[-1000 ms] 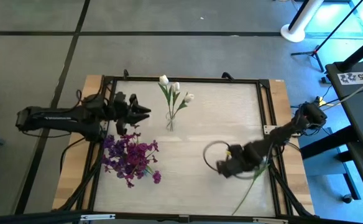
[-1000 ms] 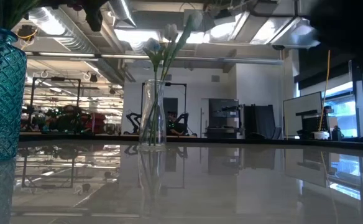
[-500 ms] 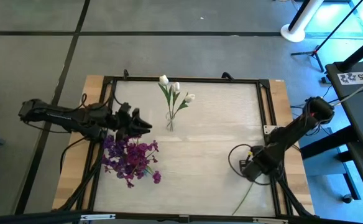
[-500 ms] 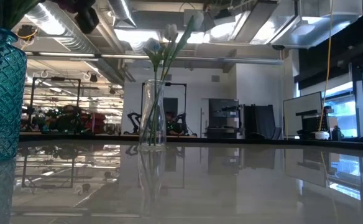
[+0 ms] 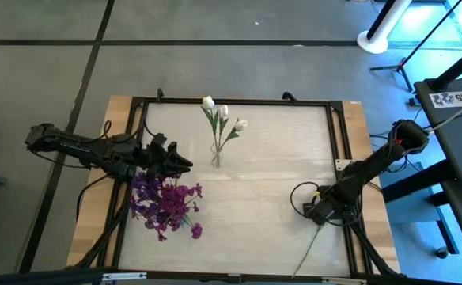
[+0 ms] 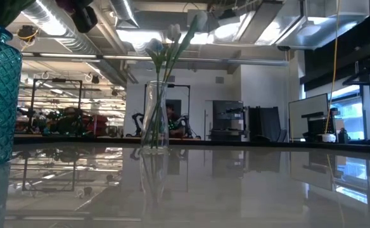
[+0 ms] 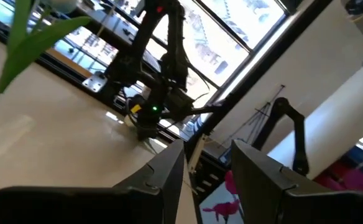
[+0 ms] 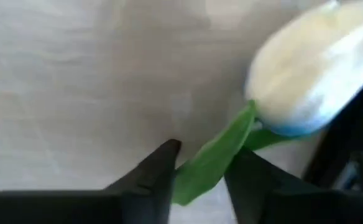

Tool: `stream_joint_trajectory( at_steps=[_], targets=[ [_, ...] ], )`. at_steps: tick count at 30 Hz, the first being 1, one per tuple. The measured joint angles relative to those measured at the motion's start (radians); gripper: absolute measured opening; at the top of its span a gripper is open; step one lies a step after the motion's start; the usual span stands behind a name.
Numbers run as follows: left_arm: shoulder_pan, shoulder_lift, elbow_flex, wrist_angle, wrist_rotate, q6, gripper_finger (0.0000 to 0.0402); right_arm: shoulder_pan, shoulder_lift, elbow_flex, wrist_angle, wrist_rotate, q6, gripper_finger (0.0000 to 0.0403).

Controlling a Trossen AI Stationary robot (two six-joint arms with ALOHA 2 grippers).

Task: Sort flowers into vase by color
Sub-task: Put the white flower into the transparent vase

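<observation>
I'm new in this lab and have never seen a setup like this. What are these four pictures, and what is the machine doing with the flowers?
Two robot arms work at a table. One camera looks straight down, one sits at table height, and one rides on each wrist.

A clear vase holds white tulips; a teal vase holds purple flowers.

The right end effector is low at the table's right side. Its wrist camera shows its fingers on either side of the leaf of a loose white tulip lying on the table; a firm grip is not clear.

The left end effector hovers above the purple flowers, with its fingers partly open.
</observation>
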Motion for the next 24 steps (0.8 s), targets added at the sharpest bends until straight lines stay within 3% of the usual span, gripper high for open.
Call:
stream_joint_trajectory(
  at_steps=[6,9,13,17,20,24],
  targets=[
    [0.001,0.000,0.000,-0.002,-0.043,0.018,0.0127,-0.036,0.002,0.072,-0.016,0.234,-0.059,0.0020],
    [0.001,0.000,0.000,-0.005,-0.044,0.019,0.0127,-0.060,0.001,0.142,-0.022,0.359,-0.099,0.0015],
    [0.002,0.000,0.000,-0.006,-0.044,0.019,0.0127,-0.132,0.001,0.272,-0.016,0.586,-0.287,0.0021],
    [0.002,-0.009,0.004,-0.020,-0.044,0.004,0.0127,-0.222,0.001,0.436,0.047,0.845,-0.646,0.0007],
    [0.001,-0.009,0.070,-0.097,-0.044,0.028,0.0127,-0.282,0.001,0.551,0.226,0.994,-1.036,0.0012],
    [0.005,-0.005,0.199,-0.322,-0.047,0.126,0.0127,-0.340,0.017,0.646,0.537,1.050,-1.589,0.0005]
  ],
)
